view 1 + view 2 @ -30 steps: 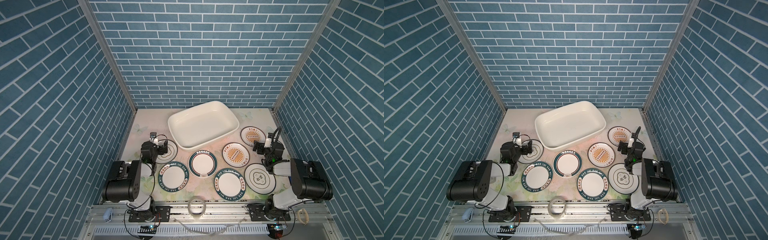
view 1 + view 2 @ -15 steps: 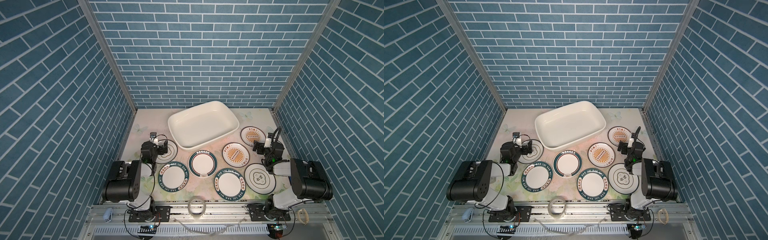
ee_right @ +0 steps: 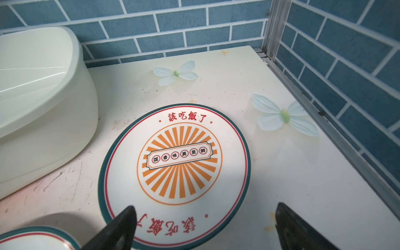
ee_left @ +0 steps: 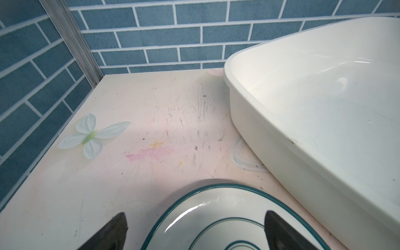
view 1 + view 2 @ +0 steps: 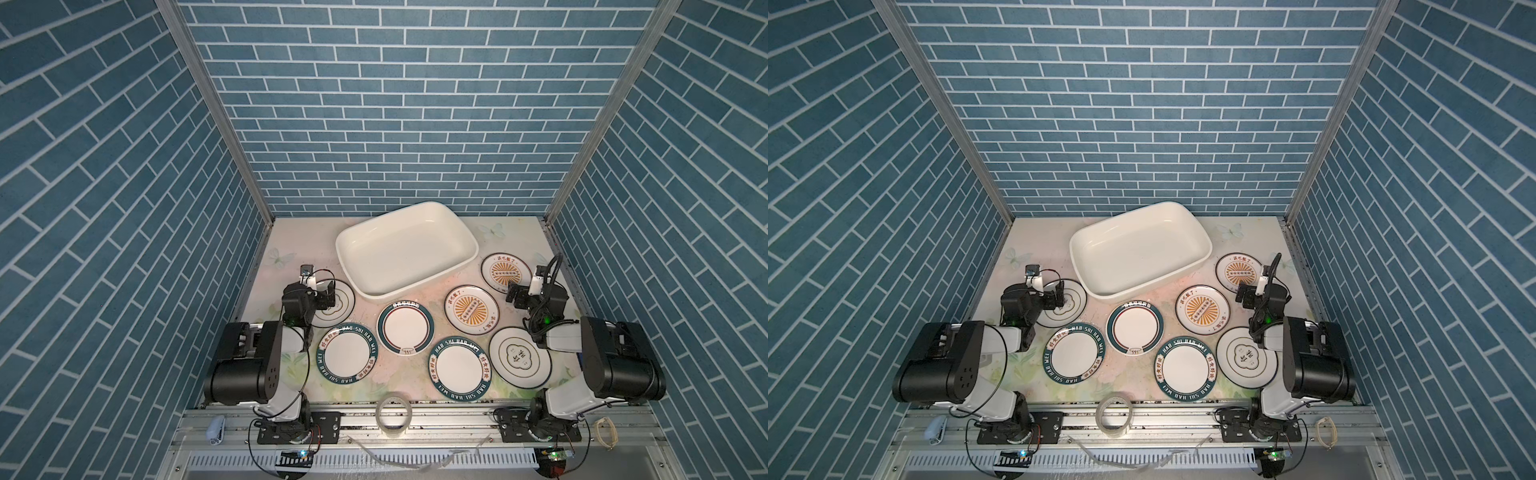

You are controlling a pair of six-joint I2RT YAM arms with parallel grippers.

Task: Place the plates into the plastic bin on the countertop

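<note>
I find the plastic bin (image 5: 403,253) empty, seven plates (image 5: 405,333) on the countertop (image 5: 299,241). The left gripper (image 4: 195,218) and right gripper (image 3: 205,209) gape, holding nothing.

left arm (image 5: 249,374), right arm (image 5: 619,365) — black housings, white links, looping black cables (image 5: 1274,266), pointed black jaws.

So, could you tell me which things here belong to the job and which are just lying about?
Job: seven plates, plastic bin, countertop.
Lying about, all along the front rail: clear tape roll, small white gadget, pale loop.
</note>
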